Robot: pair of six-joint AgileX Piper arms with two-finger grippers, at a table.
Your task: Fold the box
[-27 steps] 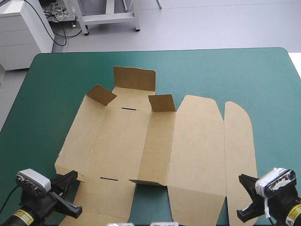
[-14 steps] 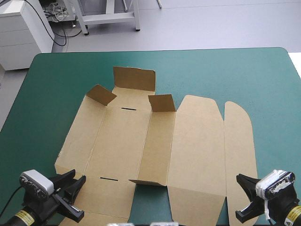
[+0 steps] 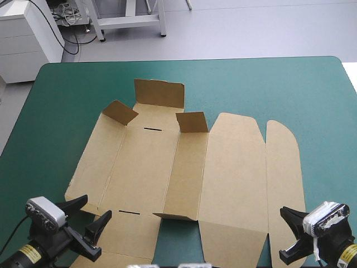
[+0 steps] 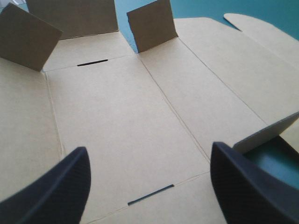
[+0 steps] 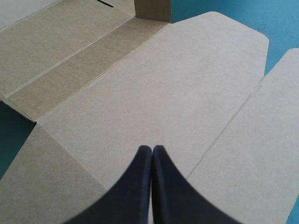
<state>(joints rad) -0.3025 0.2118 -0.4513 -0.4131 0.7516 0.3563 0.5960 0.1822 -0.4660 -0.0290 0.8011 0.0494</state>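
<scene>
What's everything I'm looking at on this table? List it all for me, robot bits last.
box: one, brown, cut sheet lying mostly flat mid-table, small flaps standing up at its far end
table cover: one, teal-green, under the box, bare around it
left gripper: one, black fingers, open, over the box's near left corner
right gripper: one, black fingers, shut, at the box's near right edge

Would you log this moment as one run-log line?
box: flat, far flaps raised | left gripper: jaws open, at near edge | right gripper: jaws shut
</scene>
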